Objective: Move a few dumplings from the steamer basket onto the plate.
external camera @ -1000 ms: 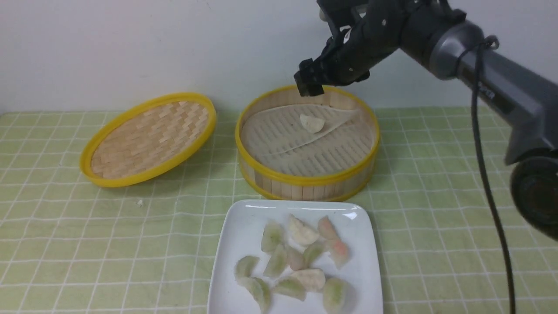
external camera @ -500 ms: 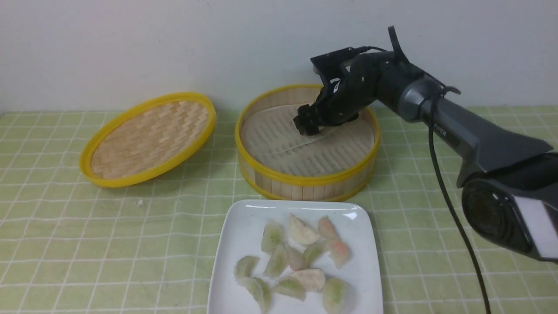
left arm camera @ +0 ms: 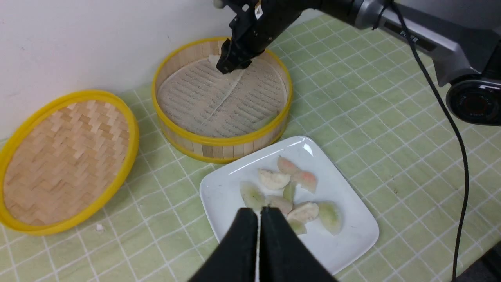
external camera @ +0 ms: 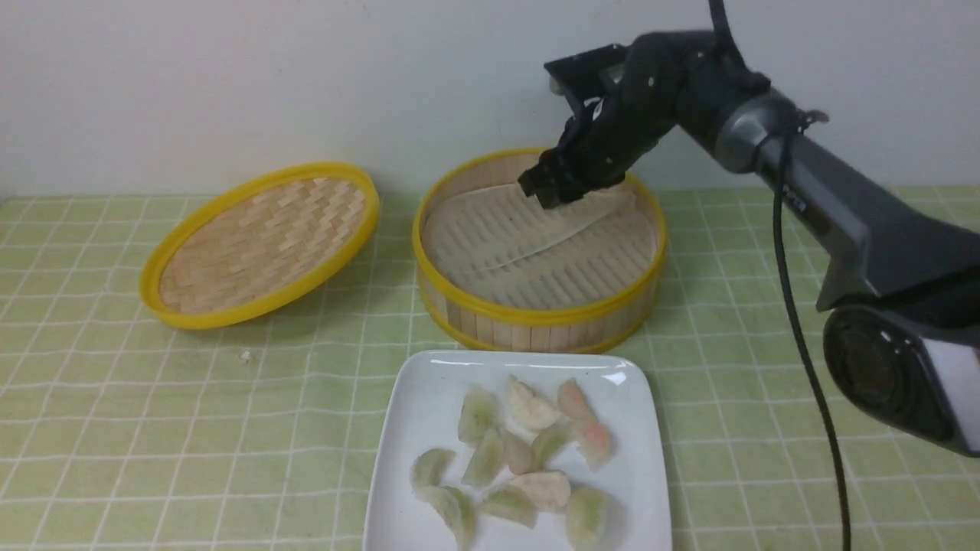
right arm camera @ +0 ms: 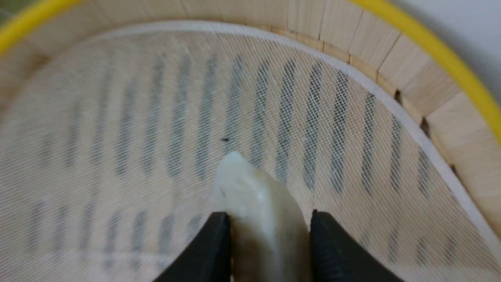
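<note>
The right end effector (right arm camera: 270, 243) is clamped on a pale cream dumpling (right arm camera: 250, 196), pinched from both sides. It hangs over the far part of the steamer basket (external camera: 536, 315), about level with the yellow rim. Another dumpling shows on the basket's liner (external camera: 528, 260), so this doesn't look like the last one to go.

The plate (external camera: 429, 398), just near of the basket, already carries a pile of dumplings, so the task seems almost finished. Next is to carry this one over and let it go.

The basket's near wall stands between the grip and the plate and must be cleared. Bare room shows at the plate's far-left corner.

The left end effector (left arm camera: 258, 219) is closed on nothing. The lid (external camera: 260, 241) lies on the surface (external camera: 115, 428), well apart to the left.
</note>
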Motion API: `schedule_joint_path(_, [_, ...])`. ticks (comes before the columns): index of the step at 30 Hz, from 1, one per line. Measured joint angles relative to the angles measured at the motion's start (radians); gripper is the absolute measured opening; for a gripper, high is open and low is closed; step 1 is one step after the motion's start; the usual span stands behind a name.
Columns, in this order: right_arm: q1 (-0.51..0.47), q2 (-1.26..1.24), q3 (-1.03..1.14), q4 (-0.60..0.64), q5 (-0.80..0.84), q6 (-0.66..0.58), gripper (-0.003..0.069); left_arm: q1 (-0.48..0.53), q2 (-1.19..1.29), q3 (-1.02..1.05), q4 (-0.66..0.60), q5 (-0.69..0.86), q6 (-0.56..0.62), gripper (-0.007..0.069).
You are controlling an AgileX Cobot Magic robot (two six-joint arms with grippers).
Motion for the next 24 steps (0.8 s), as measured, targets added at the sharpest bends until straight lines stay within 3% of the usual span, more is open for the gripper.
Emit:
schedule_joint_path(8, [0.0,-0.151,0.012,0.03,0.063,0.05,0.0237,0.0,0.0,0.0,0.016,0.0,-0.001,-0.0006])
schedule_joint_path(16, [0.079,-0.641,0.791,0.112,0.059,0.002,0.0237,0.0,0.004,0.0,0.027,0.0,-0.001,-0.0006])
schedule_joint_path(24, [0.273,-0.741,1.255,0.129,-0.02,0.043,0.0237,0.0,0.01,0.0,0.044,0.0,0.001,-0.0006])
